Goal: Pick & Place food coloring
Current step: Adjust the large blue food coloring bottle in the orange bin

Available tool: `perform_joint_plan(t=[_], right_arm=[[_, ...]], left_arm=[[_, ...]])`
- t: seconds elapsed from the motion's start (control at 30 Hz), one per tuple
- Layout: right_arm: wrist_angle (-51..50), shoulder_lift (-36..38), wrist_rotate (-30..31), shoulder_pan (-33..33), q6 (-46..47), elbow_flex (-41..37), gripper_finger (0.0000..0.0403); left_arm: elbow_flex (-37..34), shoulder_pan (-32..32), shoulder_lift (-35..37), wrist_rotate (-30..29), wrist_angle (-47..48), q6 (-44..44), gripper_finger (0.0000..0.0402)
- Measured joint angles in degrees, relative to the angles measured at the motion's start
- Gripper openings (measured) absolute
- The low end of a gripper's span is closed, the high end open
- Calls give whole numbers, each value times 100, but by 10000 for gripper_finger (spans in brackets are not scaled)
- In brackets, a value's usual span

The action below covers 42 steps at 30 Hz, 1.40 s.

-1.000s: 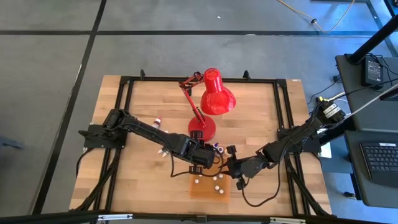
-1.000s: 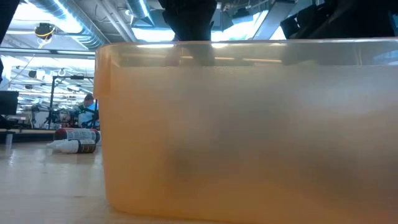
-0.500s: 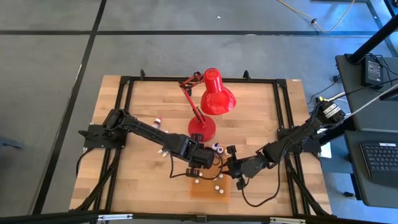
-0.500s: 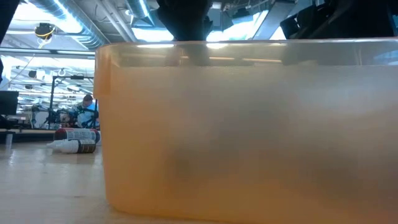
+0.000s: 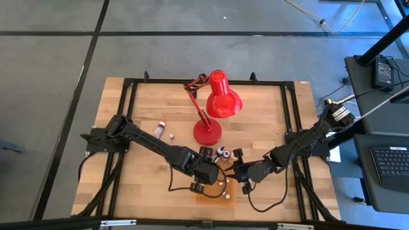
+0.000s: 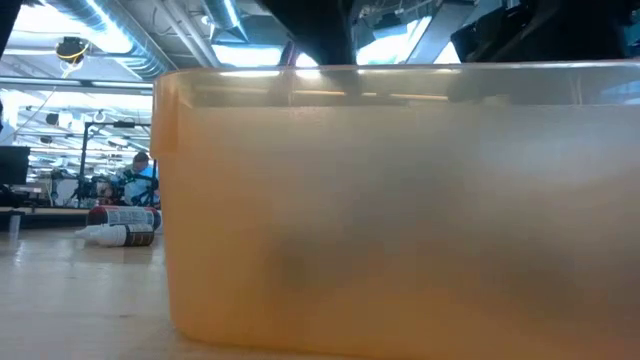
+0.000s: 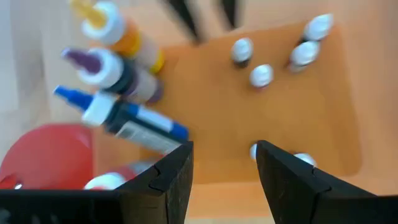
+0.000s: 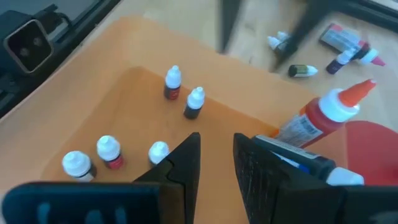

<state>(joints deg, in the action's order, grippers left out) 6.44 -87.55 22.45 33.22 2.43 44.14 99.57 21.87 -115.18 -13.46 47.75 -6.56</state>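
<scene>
**Surface and room.** Butcher-block counter (image 5: 268, 108) in a black frame, on a grey floor crossed by dark lines. A side desk with a keyboard (image 5: 390, 163) stands at the right. The low view looks into a workshop hall with strip lights, with a person in blue (image 6: 145, 175) far behind.

**Contents, left to right.**
- Several loose bottles lie on the counter.
- Red desk lamp (image 5: 217, 99) stands mid-counter.
- Larger squeeze bottles (image 7: 124, 118) lie just beside the lamp base.
- Translucent orange tray (image 5: 214, 195) sits at the near edge.
- Food coloring bottles (image 7: 261, 76), white-capped, stand upright inside the tray.

**Tools.**
- Left tool (image 7: 224, 155): over the tray, fingers apart, nothing between them.
- Right tool (image 8: 214, 152): over the tray's right side, fingers a narrow gap apart, empty.

**View differences.**
- The low view shows only the tray's wall; its contents are hidden.
- The wrist views look down into the tray and show the caps.
- The right wrist view alone shows a red bottle with an orange tip (image 8: 323, 118) close to the tool.

**Change.** Since a second ago the left arm has swung toward the near edge, moving its tool from beside the lamp base to above the tray. The right arm is unmoved.
</scene>
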Motion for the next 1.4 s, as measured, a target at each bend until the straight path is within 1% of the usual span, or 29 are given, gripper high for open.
perform_joint_plan(t=[0.13, 0.27, 0.33, 0.37, 0.43, 0.57, 0.63, 0.77, 0.83, 0.9, 0.97, 1.0, 1.1, 1.17, 1.27, 1.3, 1.4], right_arm=[[73, 0, -53, -1, 77, 2, 99], [167, 2, -601, -1, 459, 4, 99], [316, 2, -727, -2, 138, 22, 99], [269, 2, -691, -10, -63, 113, 99], [-161, 2, -435, 4, -142, 443, 99], [-1580, -138, 700, 239, -277, 1381, 99], [-2201, -287, 1126, 324, -257, 1762, 99], [-2721, -659, 1797, 357, -144, 2238, 99], [-3268, -822, 2168, 358, -182, 2443, 99], [-3885, -878, 2430, 359, 77, 2681, 99], [-4404, -806, 2281, 352, 496, 2916, 99], [-4577, -740, 2039, 322, 646, 3020, 99], [-4699, -471, 1346, 207, 935, 3108, 99], [-4710, -294, 1170, 75, 1047, 3092, 99], [-4808, -33, 1133, -152, 1056, 3062, 99], [-4814, 40, 1212, -226, 881, 3062, 99], [-4945, 286, 1747, -405, -88, 3060, 99]], left_arm=[[0, 65, 0, -9, -130, -16, 171], [0, 92, -2, 124, -143, -59, 169], [-12, 130, -4, 152, -212, -109, 170], [-86, 141, -3, 156, -342, -112, 170], [-271, 168, -9, 160, -558, -80, 171], [-492, 165, -17, 270, -767, -116, 169], [-582, 148, -17, 231, -757, -174, 170], [-586, 129, -15, -62, -789, -222, 170], [-586, 127, -15, -52, -723, -220, 169], [-584, 153, -15, -8, -571, -307, 170], [-584, 194, -15, -10, -252, -471, 171], [-584, 218, -15, -12, -87, -557, 171], [-584, 300, -15, -154, 321, -781, 169], [-584, 377, 13, -361, 528, -830, 169], [-586, 495, 191, -772, 871, -893, 171], [-586, 520, 284, -909, 953, -967, 170], [-586, 589, 655, -1327, 1206, -1124, 169]])
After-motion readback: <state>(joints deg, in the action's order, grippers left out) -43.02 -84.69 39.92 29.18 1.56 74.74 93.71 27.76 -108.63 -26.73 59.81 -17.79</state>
